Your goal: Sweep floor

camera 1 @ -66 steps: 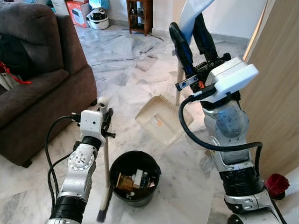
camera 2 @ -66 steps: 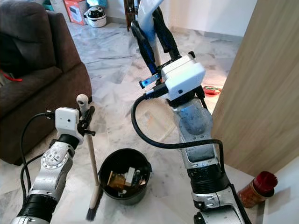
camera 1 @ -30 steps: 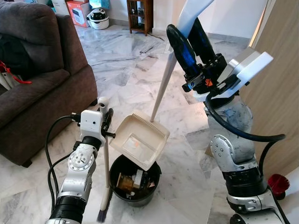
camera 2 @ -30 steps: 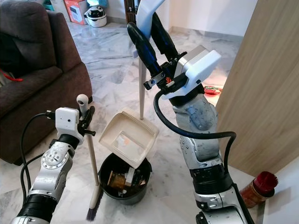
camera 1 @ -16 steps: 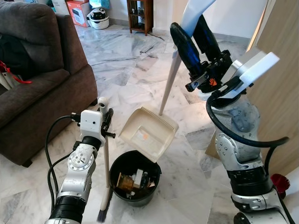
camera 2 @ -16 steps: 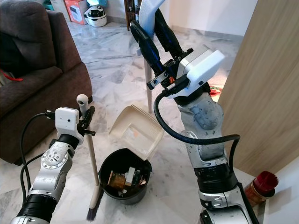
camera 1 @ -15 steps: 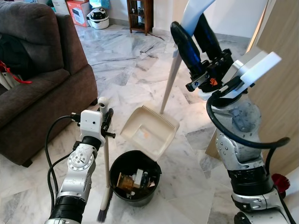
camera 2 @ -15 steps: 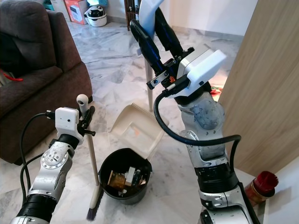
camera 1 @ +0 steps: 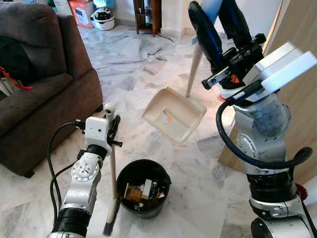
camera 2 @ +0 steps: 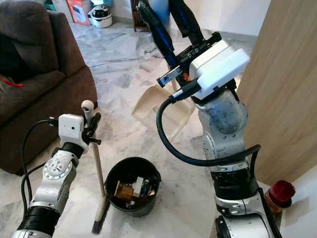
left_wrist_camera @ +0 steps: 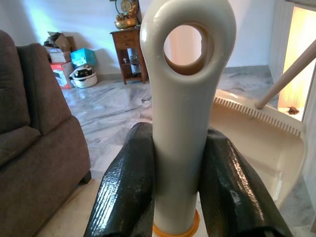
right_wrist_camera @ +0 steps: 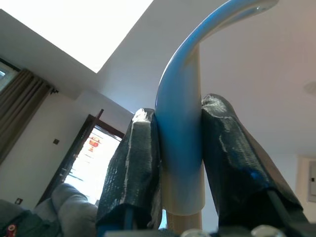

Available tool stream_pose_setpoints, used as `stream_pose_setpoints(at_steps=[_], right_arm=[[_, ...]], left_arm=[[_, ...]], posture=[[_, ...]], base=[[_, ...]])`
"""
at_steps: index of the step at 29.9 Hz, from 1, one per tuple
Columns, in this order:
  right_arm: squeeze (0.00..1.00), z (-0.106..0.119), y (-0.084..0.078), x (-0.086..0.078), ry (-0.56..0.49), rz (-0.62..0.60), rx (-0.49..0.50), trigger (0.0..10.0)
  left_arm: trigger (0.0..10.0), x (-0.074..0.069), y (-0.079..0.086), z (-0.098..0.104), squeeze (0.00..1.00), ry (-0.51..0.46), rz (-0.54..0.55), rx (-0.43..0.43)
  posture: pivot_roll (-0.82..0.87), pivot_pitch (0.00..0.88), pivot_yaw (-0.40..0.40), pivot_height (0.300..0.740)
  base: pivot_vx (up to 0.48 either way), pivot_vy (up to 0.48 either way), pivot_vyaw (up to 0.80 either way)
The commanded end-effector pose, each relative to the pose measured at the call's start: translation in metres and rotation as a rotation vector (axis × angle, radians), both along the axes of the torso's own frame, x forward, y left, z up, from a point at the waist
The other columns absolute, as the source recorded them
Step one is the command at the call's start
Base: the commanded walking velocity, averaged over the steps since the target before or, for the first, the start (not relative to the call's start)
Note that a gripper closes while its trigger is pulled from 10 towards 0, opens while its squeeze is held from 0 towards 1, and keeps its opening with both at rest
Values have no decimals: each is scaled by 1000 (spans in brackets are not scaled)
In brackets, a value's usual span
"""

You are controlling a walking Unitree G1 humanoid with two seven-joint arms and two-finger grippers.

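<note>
Dustpan handle (camera 1: 210, 10) runs off our top edge; bin (camera 1: 142, 189) contents too small to identify.

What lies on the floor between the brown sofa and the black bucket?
The broom stands there, upright, held by the left gripper, its bristles on the floor beside the black bucket. The left eye view shows it, right of the brown sofa.

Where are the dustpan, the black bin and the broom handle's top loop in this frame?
dustpan (camera 1: 173, 116): left eye view, on the cream tray's inner face.
black bin (camera 1: 130, 168): left eye view, on the bin's rim nearest the broom.
broom handle (left_wrist_camera: 183, 98): left wrist view, on the cream shaft just below the loop.
</note>
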State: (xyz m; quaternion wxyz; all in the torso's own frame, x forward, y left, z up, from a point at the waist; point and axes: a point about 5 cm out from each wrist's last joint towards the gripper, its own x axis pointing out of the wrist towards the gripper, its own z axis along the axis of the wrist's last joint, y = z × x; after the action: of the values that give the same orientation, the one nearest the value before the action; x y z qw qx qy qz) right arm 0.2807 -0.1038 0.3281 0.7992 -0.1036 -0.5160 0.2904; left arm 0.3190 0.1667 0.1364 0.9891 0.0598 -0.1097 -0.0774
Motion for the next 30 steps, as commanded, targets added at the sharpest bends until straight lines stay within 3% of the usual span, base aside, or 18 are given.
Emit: stream_pose_setpoints(at_steps=[1, 4, 7, 12, 18, 30], right_arm=[[0, 18, 5, -14, -88, 67, 25, 10000], [0, 19, 1, -15, -12, 176, 103, 10000], [0, 18, 0, -15, 21, 214, 106, 10000], [0, 17, -2, -14, 31, 203, 91, 10000], [0, 14, -1, -14, 81, 273, 92, 10000], [0, 11, -2, -15, 77, 237, 55, 10000]], left_arm=[[10000, 3, 0, 14, 0, -54, -5, -4], [10000, 3, 0, 14, 0, -53, -5, -4], [10000, 3, 0, 14, 0, -54, -5, -4], [10000, 3, 0, 14, 0, -53, -5, -4], [10000, 3, 0, 14, 0, -54, -5, -4], [10000, 3, 0, 14, 0, -54, -4, -5]], posture=[[107, 54, 83, 740], [108, 53, 82, 740], [107, 54, 82, 740], [107, 55, 82, 740], [107, 54, 82, 740], [105, 54, 80, 740]], base=[[0, 0, 0], [0, 0, 0], [0, 0, 0], [0, 0, 0], [0, 0, 0], [0, 0, 0]])
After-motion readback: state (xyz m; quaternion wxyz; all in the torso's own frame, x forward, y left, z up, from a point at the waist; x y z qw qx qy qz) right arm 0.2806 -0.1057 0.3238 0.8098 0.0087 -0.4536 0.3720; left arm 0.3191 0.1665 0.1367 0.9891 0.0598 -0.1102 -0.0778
